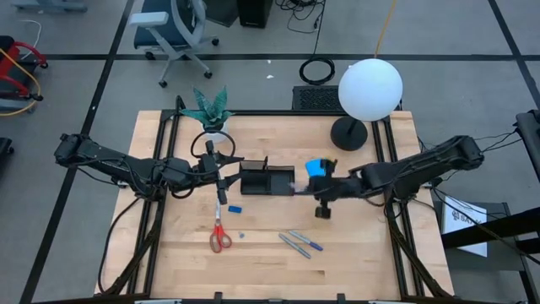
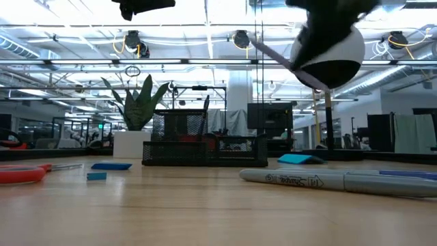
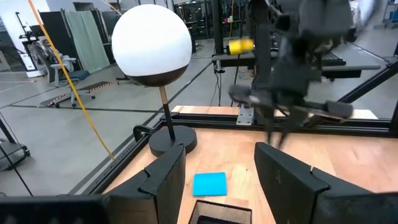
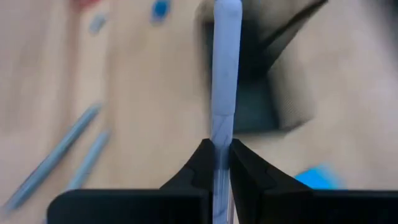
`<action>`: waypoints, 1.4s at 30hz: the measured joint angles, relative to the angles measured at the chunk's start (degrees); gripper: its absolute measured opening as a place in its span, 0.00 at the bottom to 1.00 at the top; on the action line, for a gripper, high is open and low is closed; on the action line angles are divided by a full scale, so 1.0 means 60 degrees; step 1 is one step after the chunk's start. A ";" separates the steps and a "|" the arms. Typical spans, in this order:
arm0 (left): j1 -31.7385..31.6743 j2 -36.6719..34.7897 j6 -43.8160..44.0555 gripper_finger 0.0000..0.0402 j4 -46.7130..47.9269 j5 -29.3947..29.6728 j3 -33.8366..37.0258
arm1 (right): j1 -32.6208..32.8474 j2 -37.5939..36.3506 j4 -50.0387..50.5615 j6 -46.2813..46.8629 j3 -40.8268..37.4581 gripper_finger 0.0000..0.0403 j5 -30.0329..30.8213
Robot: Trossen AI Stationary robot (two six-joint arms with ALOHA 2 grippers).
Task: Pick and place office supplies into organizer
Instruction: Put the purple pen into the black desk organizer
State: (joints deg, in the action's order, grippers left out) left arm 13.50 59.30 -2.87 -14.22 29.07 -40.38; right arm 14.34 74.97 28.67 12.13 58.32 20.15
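A white globe lamp (image 1: 369, 89) stands behind the black organizer (image 1: 265, 180), a potted plant (image 1: 209, 110) further left. The right gripper (image 4: 219, 163) clenches a grey pen (image 4: 224, 74) above the organizer's right end, beside the blue note pad (image 1: 315, 167). The left gripper (image 3: 219, 177) hangs released at the organizer's left. Scissors (image 1: 219, 236) and two pens (image 1: 298, 243) lie nearer the front edge.

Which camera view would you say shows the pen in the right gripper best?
The right wrist view: the pen fills it, clamped between the right gripper fingers. The low and left wrist views show it blurred; the high view barely shows it.
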 joint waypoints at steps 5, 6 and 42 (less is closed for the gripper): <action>0.0000 0.0002 0.0029 0.50 0.0000 -0.0004 0.0000 | -0.0252 -0.0526 -0.4162 -0.2070 -0.0966 0.05 0.0594; -0.0004 0.0001 0.0029 0.50 0.0000 -0.0066 0.0000 | -0.0353 -0.0554 -0.5145 -0.2445 -0.1240 0.05 0.0293; -0.0818 0.2330 -0.0398 0.50 -0.3792 -0.2796 0.0004 | -0.2144 0.1567 -1.3741 -0.2886 -0.2826 0.05 -0.4639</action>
State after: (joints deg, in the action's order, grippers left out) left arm 8.59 73.28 -5.26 -36.97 12.30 -40.36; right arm 1.48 84.38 -53.78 -5.19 41.36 -7.68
